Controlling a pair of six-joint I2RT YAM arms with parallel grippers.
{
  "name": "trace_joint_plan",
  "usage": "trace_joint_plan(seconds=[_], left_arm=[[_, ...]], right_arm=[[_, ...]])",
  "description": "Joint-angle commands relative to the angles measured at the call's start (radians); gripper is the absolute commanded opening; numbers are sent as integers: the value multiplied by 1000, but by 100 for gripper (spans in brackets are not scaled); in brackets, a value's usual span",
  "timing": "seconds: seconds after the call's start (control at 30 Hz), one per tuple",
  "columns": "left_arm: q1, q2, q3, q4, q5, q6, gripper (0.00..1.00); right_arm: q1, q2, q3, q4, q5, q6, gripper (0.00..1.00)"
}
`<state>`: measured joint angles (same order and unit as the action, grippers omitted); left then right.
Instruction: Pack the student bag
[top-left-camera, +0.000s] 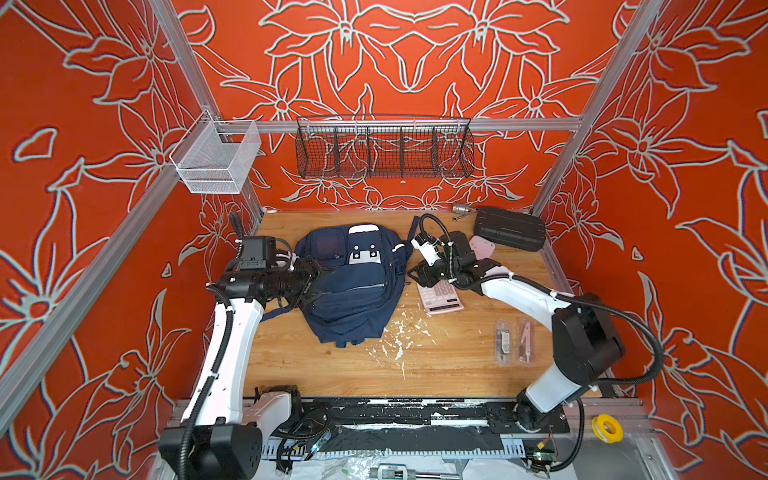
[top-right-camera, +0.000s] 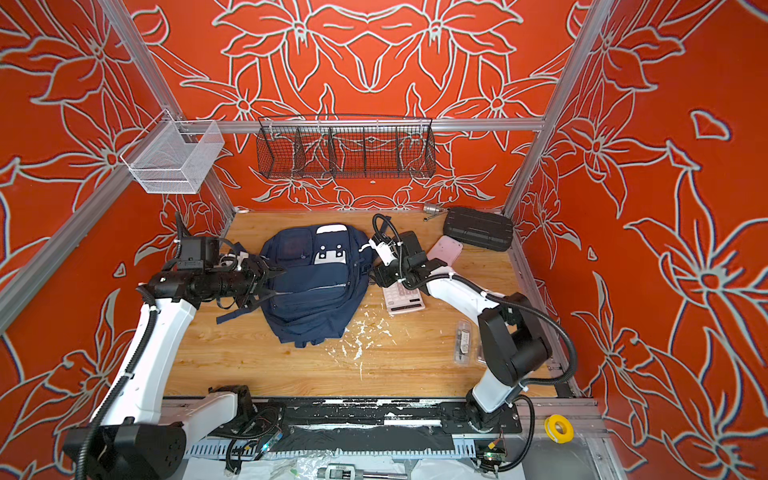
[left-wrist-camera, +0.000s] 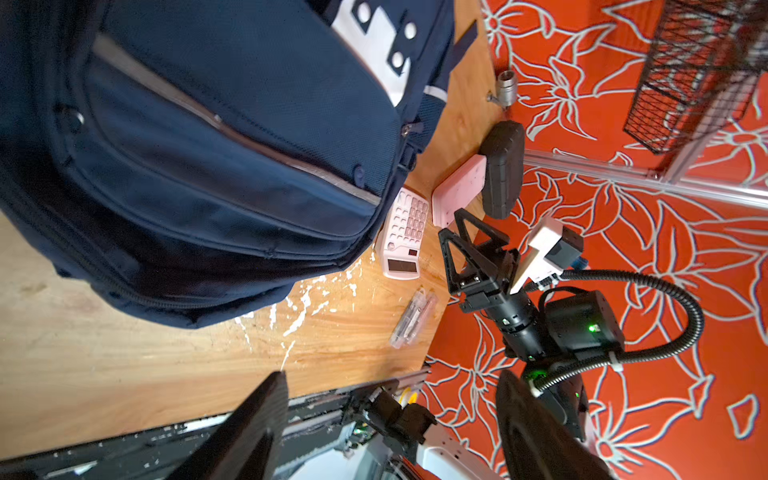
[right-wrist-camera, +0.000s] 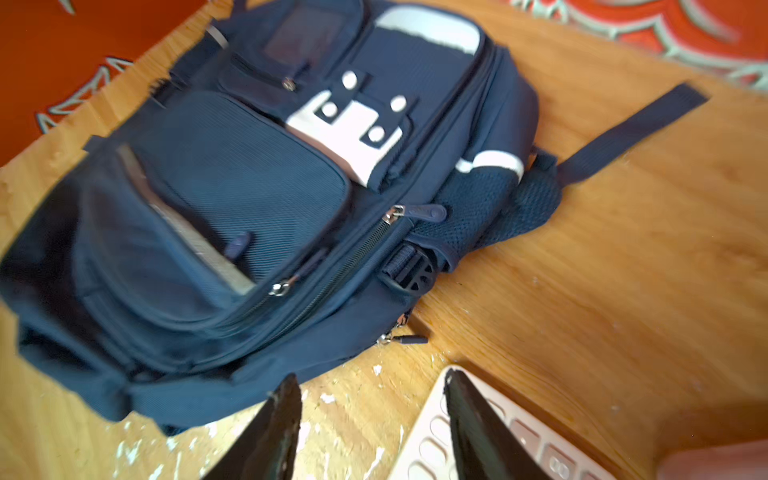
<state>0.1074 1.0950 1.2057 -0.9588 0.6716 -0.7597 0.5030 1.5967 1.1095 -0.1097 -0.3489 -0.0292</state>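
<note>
The student bag (top-left-camera: 353, 291) (top-right-camera: 309, 291), a navy backpack with a white patch, lies front-up on the wooden table, its zips drawn closed in the right wrist view (right-wrist-camera: 249, 187). My left gripper (top-left-camera: 324, 282) (top-right-camera: 276, 283) hovers at the bag's left edge, open and empty; the left wrist view shows its fingers spread wide (left-wrist-camera: 390, 376) with the bag (left-wrist-camera: 208, 145) ahead. My right gripper (top-left-camera: 417, 276) (right-wrist-camera: 370, 386) is open just right of the bag, above the table and the edge of a pink-white calculator (top-left-camera: 440, 297) (right-wrist-camera: 424, 449). It holds nothing.
A pink case (top-left-camera: 482, 247) and a black ribbed hard case (top-left-camera: 509, 228) lie at the back right, with a metal socket (top-left-camera: 459, 209) behind them. Two clear packets (top-left-camera: 503, 340) lie near the right arm. Wire baskets (top-left-camera: 384, 149) hang on the back wall. White flecks mark the table's middle.
</note>
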Motion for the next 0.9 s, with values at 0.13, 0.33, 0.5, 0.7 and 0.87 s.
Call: trace_joint_plan(seconds=[0.13,0.33,0.5,0.7,0.87], left_arm=[[-226,86,99,16,-242,347,76],[-482,275,187,-10,-568,758,73],[-612,360,105,98,-730,1066,72],[-663,444,6,225,-811,1274,73],[-663,530,0,284,-892,1333,73]], right_arm=[[0,-182,-64,2,41,-71,66],[-1,-296,-116,-69,73,-78,67],[-1,-389,-203,-79,107,-62,70],[-1,-462,-275,-88,137,-42,73],[0,-475,-280,-115,139,-29,73]])
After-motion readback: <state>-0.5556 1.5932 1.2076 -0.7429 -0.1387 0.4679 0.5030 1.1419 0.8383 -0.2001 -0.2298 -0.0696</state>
